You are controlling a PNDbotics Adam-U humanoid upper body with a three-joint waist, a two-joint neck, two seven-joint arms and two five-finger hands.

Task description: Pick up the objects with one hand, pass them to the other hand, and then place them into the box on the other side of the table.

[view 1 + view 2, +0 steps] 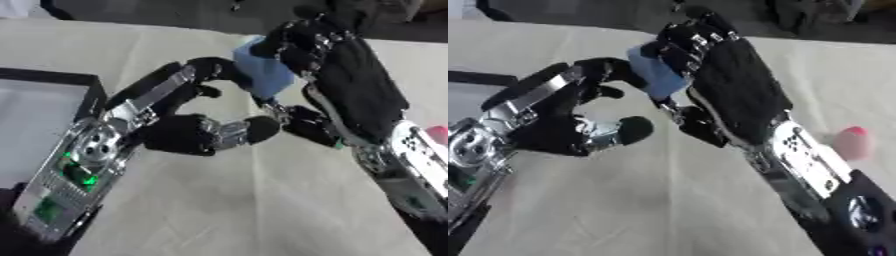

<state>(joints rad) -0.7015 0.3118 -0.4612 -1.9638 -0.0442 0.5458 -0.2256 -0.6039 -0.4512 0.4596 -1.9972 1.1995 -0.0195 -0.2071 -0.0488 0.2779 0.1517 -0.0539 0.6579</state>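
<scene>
Right hand (728, 85) curling around a blue block (656, 72) mid-table, left hand (188, 127) reaching open-fingered beside it, pink object (852, 142) clearer in right eye view

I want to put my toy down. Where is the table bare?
Bare cloth lies near you, between both forearms, and beyond the right hand at the far right. The middle is crowded: right hand holds a blue block against the left hand. A box fills the left; something pink sits right.
</scene>
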